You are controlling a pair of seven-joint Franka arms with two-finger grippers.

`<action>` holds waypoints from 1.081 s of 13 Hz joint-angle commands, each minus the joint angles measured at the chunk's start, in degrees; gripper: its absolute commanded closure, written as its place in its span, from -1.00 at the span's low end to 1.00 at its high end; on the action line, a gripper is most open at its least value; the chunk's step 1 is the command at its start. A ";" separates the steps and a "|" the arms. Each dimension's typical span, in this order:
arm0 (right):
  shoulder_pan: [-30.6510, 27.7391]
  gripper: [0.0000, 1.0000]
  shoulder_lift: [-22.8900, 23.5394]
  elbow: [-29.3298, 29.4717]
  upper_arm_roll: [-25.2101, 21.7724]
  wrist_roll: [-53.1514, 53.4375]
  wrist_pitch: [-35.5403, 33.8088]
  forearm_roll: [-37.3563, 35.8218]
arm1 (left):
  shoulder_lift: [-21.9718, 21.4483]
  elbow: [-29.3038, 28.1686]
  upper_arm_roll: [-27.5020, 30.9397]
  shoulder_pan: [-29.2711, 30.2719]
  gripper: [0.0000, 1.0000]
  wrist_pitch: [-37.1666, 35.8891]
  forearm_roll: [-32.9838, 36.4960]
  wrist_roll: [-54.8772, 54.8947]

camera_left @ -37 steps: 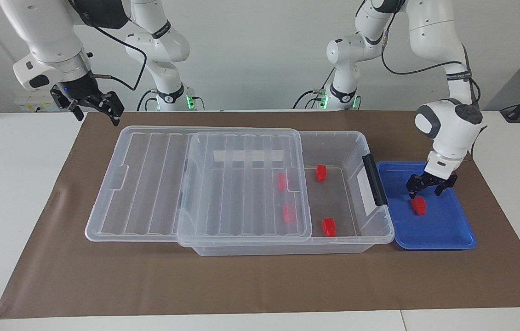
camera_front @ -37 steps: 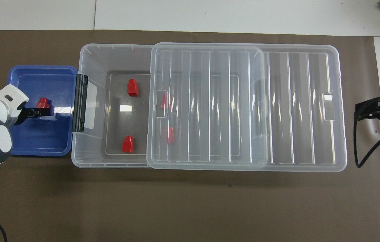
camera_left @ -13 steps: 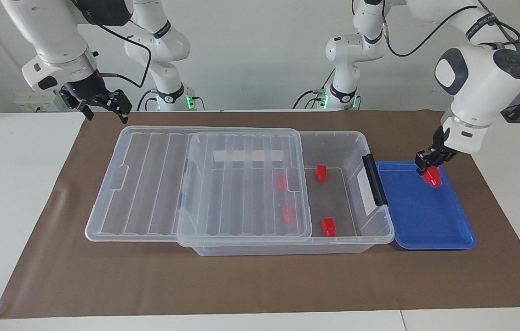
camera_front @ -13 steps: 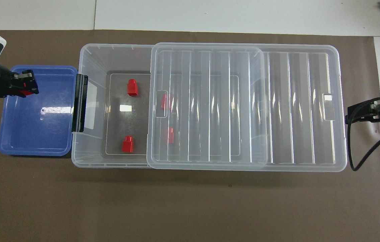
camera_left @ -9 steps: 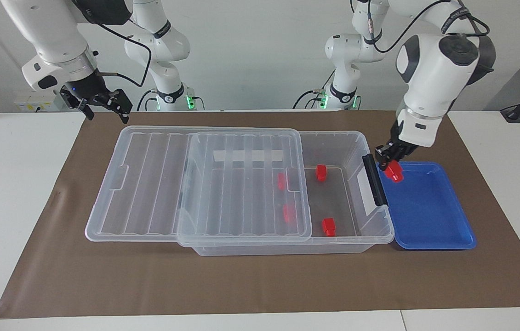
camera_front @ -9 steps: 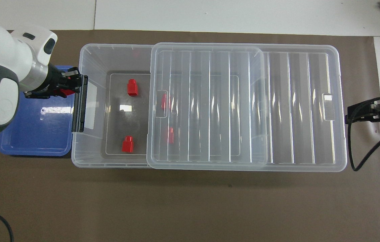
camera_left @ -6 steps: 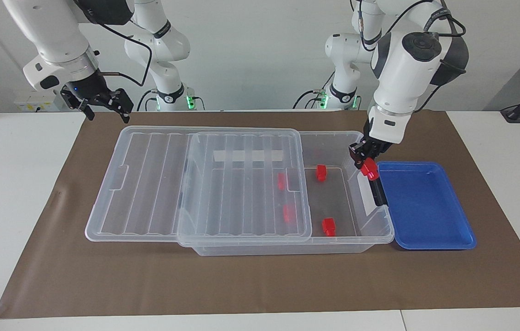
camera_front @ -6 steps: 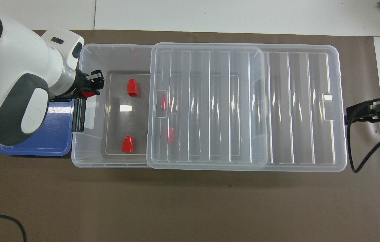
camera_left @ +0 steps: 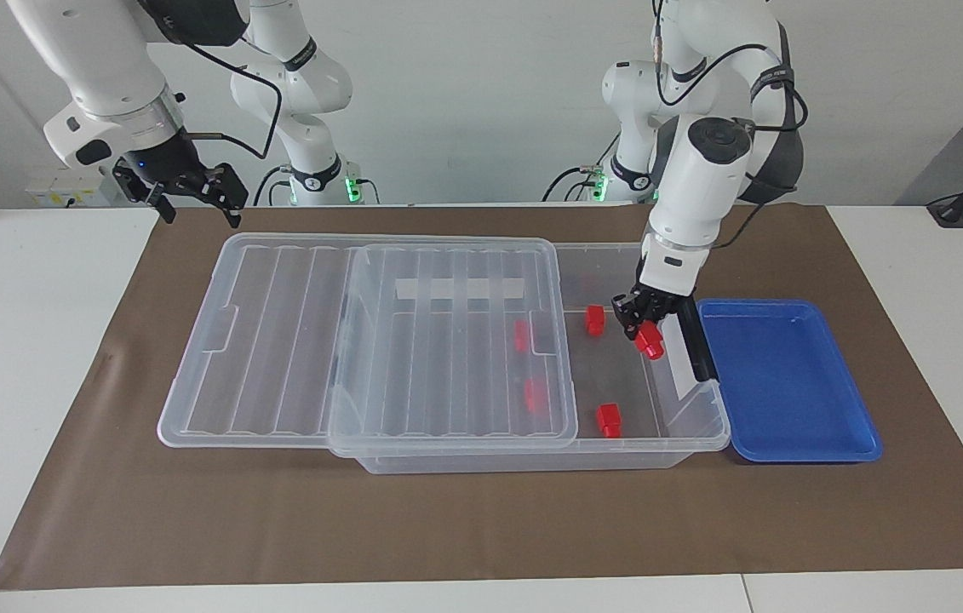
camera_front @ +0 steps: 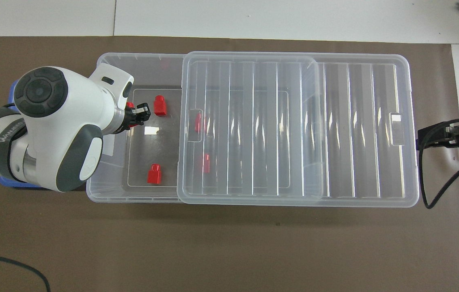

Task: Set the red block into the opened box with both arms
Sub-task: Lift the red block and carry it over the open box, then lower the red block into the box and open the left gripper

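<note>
A bulky white left arm's black two-finger gripper point(camera_left: 638, 323) hangs over the uncovered end of a large clear plastic rectangular storage box point(camera_left: 617, 272), its fingers closed tight on a small bright red plastic block point(camera_left: 650, 341) held in the air above the box floor, just inside the end wall that carries the black clip handle point(camera_left: 692, 332). In the overhead view the left arm's wrist covers part of that end, and only a sliver of the held block shows beside the fingertips. The ribbed clear lid point(camera_left: 294, 332) lies slid toward the right arm's end of the brown table mat point(camera_left: 481, 519), leaving the end at the left arm's side open. Two more red blocks point(camera_left: 594, 319) sit on the exposed floor, and two others point(camera_left: 521, 335) show through the lid. A shallow blue plastic tray point(camera_left: 788, 383) lies against the handle end. The right gripper point(camera_left: 192, 191) waits, jaws spread wide and holding nothing, above the mat's side edge, just beyond the lidded end of the box.
</note>
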 commanded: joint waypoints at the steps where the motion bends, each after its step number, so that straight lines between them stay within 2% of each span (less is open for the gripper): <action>1: 0.03 -1.00 -0.05 0.44 -0.24 -1.46 -0.16 -0.38 | -1.61 -7.24 0.91 -0.89 0.83 7.84 1.59 -0.83; 3: 0.02 -1.00 -0.05 0.44 -0.24 -1.37 -0.16 -0.38 | 0.49 -7.78 0.91 -1.50 0.83 8.91 5.63 -0.92; 8: 0.02 -1.00 -0.05 0.35 -0.24 -1.28 0.01 -0.38 | 7.52 -8.04 1.00 -3.88 0.83 13.30 8.09 -2.40; 13: -0.15 -1.00 -0.05 0.35 -0.24 -1.37 0.36 -0.38 | 8.24 -10.24 1.00 -3.88 0.82 16.82 8.81 -3.82; 14: -0.06 -1.00 -0.05 0.26 -0.24 -1.37 0.36 -0.38 | 8.24 -10.24 1.00 -3.80 0.67 16.83 8.81 -3.82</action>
